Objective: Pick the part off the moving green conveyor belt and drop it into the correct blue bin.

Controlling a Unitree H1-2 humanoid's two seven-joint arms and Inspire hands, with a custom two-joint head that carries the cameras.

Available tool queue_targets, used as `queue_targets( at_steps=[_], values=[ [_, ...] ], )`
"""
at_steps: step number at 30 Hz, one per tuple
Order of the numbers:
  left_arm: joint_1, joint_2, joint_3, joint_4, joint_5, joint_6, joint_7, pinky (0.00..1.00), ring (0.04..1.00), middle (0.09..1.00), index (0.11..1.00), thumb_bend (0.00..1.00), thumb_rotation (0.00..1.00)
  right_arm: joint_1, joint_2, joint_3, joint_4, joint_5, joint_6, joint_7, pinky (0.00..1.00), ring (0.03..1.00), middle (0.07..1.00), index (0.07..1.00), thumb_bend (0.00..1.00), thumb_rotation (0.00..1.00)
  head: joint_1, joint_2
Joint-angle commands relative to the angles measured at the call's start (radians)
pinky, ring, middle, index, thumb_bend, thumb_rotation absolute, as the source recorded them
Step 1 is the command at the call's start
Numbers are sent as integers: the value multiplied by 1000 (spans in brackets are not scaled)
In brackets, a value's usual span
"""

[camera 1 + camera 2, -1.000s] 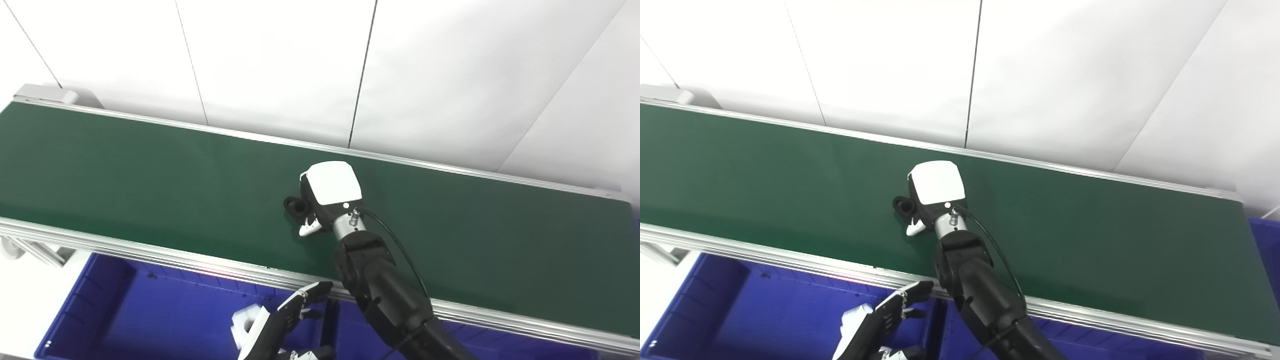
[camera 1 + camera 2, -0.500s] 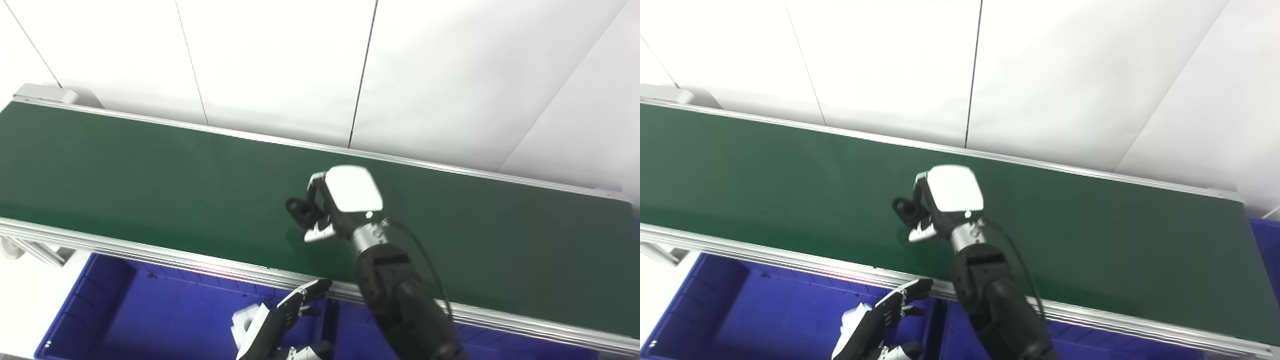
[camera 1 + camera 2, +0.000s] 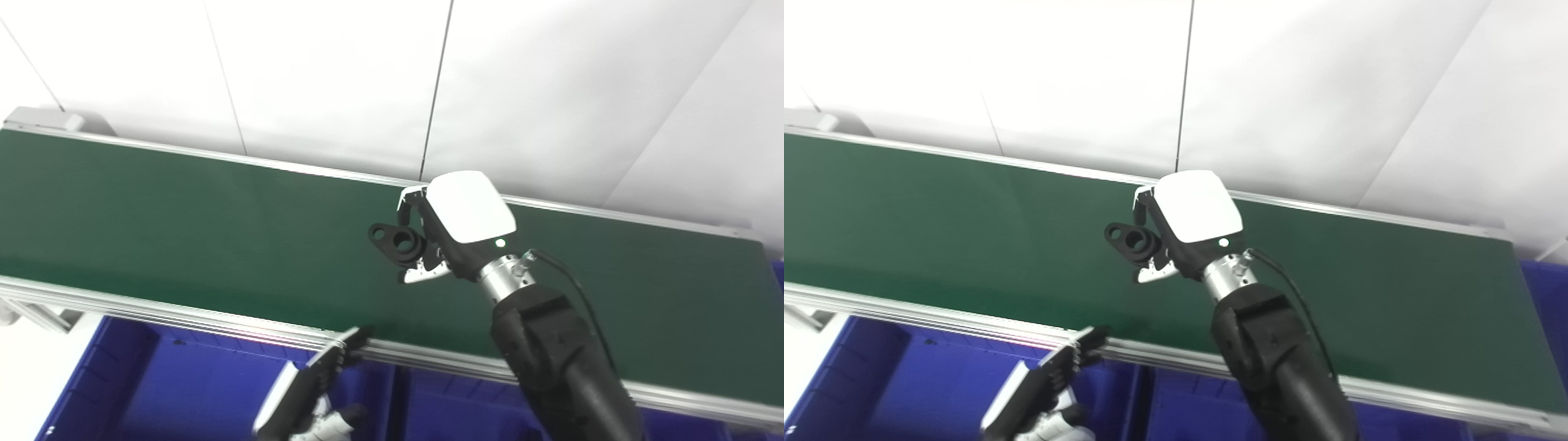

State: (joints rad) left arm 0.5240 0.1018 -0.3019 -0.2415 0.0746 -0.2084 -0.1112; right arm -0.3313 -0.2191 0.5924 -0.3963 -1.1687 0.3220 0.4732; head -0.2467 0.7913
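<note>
A black part (image 3: 398,241) with two round holes hangs above the green conveyor belt (image 3: 184,226), held by my right hand (image 3: 456,229), whose fingers are shut on its right end. The hand's white back faces the camera and hides the fingers' grip. My left hand (image 3: 306,395) hovers low over the blue bin (image 3: 184,392) at the bottom, fingers stretched out and apart, holding nothing.
A silver aluminium rail (image 3: 184,318) borders the belt's near edge, another runs along the far edge (image 3: 612,214). Blue bins lie below the near rail, divided near the middle (image 3: 398,392). A white panelled wall stands behind the belt.
My right hand has lifted the black part off the belt and carried it up and to the right. The left hand has shifted leftward. The view has shifted slightly.
</note>
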Motion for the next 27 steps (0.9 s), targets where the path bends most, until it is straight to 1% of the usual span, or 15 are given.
queue_targets(
  at_steps=[1,2,3,4,5,6,8,9,13,16,17,18,21,25,27],
  values=[
    [12,8,4,-61,-11,13,-13,896,933,926,893,722,790,22,-29,-30,-77,-19,-47,23,104,167,262,489,511,125,-26,19],
    [14,11,8,-72,-13,23,-15,911,937,928,898,722,807,35,-40,-40,-93,-24,-51,35,111,175,273,488,510,132,-32,22],
    [16,15,13,-83,-20,32,-16,923,940,929,901,723,817,54,-55,-49,-111,-35,-55,55,114,179,279,487,509,135,-58,41],
    [17,17,17,-91,-25,38,-18,934,944,931,903,724,822,68,-64,-58,-122,-43,-60,70,114,181,282,487,510,135,-58,41],
    [17,23,22,-103,-33,49,-24,943,946,932,905,726,827,89,-68,-69,-144,-50,-55,107,115,183,285,488,510,135,-92,60],
    [16,28,26,-111,-38,56,-28,958,952,937,914,727,845,105,-69,-79,-159,-55,-54,133,117,186,291,488,507,137,-92,60],
    [10,44,40,-129,-51,69,-39,966,951,941,919,722,864,150,-74,-94,-198,-69,-72,154,104,169,267,487,508,135,-136,81],
    [7,49,45,-134,-56,73,-43,965,949,943,922,719,873,162,-72,-99,-208,-77,-83,159,94,158,252,486,508,134,-140,83],
    [-11,65,70,-125,-81,66,-58,957,943,942,918,740,876,250,-70,-125,-271,-86,-93,224,74,136,227,485,513,129,-169,99],
    [-19,83,80,-132,-88,83,-72,952,945,945,923,751,888,321,-54,-138,-312,-108,-104,258,76,139,224,487,513,129,-188,114],
    [-23,87,84,-130,-94,81,-76,954,948,947,926,748,886,351,-48,-140,-327,-117,-108,272,93,162,262,488,511,134,-193,117],
    [-25,88,88,-128,-99,78,-80,951,945,944,924,745,880,368,-42,-144,-336,-123,-112,282,103,174,279,489,510,136,-194,118],
    [-27,88,96,-131,-107,84,-85,941,941,935,921,750,864,431,-25,-152,-348,-139,-126,297,123,196,309,488,508,139,-197,124],
    [-28,93,99,-148,-111,109,-97,938,944,936,928,754,855,526,-4,-147,-321,-170,-158,254,124,196,313,487,509,137,-195,131],
    [-30,94,99,-157,-111,123,-104,939,946,938,931,754,858,561,10,-146,-312,-183,-165,252,128,200,317,487,508,137,-194,133]
  ],
)
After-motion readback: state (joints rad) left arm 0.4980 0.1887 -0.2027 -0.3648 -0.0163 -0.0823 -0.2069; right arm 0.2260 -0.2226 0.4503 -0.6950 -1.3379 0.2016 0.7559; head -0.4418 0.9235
